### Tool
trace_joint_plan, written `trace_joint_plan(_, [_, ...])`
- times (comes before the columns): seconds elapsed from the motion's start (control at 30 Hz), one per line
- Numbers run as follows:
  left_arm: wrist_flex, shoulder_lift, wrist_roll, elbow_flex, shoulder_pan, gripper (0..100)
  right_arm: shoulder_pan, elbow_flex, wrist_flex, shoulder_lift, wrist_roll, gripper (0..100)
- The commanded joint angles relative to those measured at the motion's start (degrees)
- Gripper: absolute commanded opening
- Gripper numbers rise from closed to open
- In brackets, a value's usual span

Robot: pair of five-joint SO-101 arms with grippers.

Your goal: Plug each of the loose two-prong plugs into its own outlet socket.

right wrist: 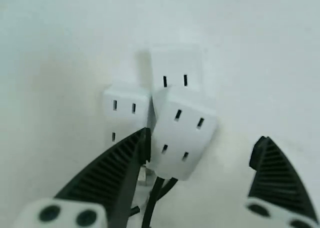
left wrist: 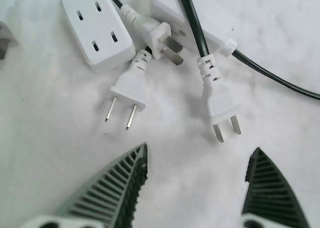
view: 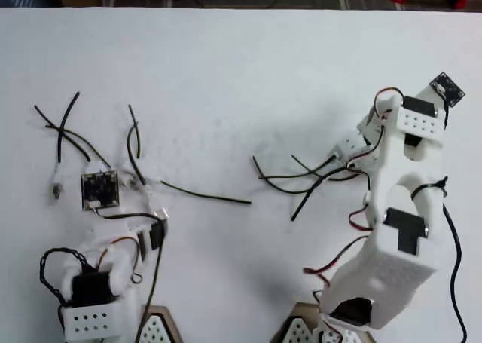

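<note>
Left gripper spread, empty, just short of two flat-blade plugs; outlet block beyond. Right gripper spread at socket cluster, contact unclear. Picking step, I judge; next: pinch one plug body squarely.

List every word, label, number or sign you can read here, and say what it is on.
None legible.
The outlet socket faces and the two-prong plugs show plain white plastic, no print.
The small dark board on the table has light specks too small to read.
</note>
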Motion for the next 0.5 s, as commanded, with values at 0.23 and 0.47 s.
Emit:
trace_joint_plan(0.23, [-0.09,-0.22,0.35,-0.09,0.48,31,-0.13,-13.89,0.31,14.02,-1.76,31.8])
trace_joint_plan(0.47, [-0.09,-0.22,0.35,-0.09,0.48,31,0.4,-20.66,6.81,15.78,-1.32,7.9])
